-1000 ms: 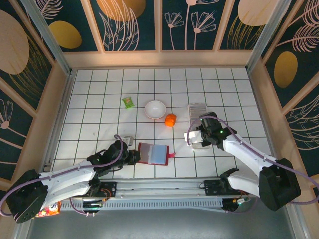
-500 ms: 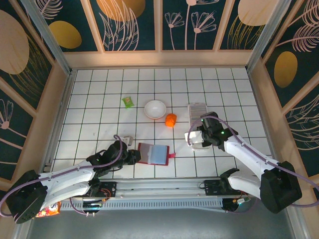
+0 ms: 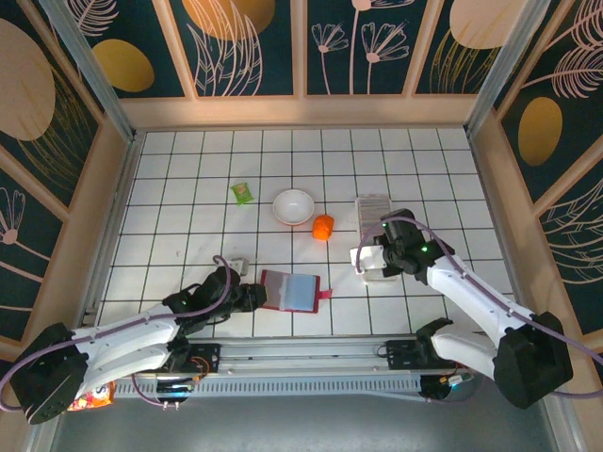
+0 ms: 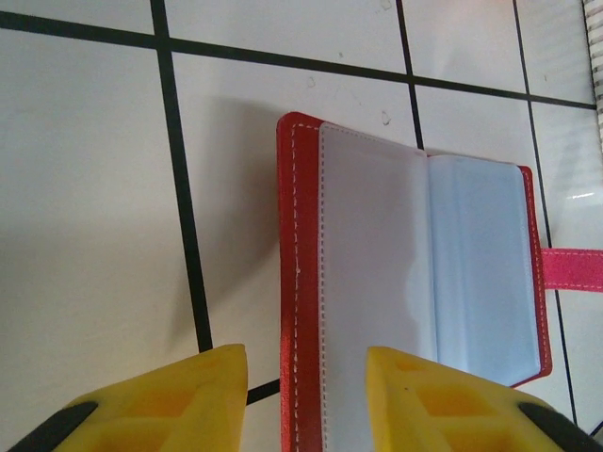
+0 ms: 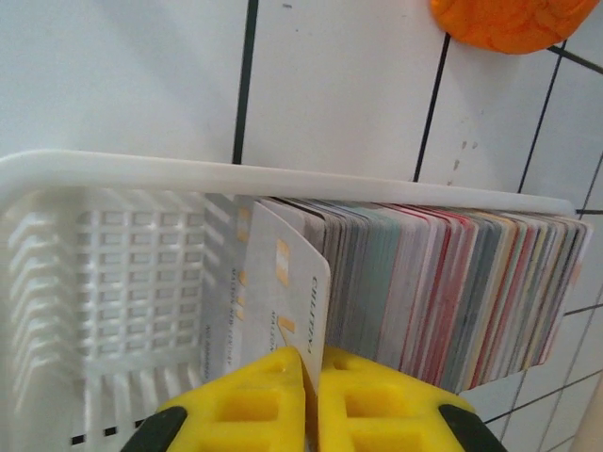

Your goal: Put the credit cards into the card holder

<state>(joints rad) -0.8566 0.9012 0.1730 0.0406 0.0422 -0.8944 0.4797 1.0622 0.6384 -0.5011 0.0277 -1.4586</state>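
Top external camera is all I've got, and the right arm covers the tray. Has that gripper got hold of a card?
Observer: Yes. In the right wrist view the right gripper is shut on one pale card.
Operator: Is it out of the tray?
Observer: No. It stands tilted at the end of the row of credit cards, inside the white tray.
Operator: And the left gripper at the card holder?
Observer: The left gripper is open, with its yellow fingers on either side of the red stitched edge of the card holder, which lies open.
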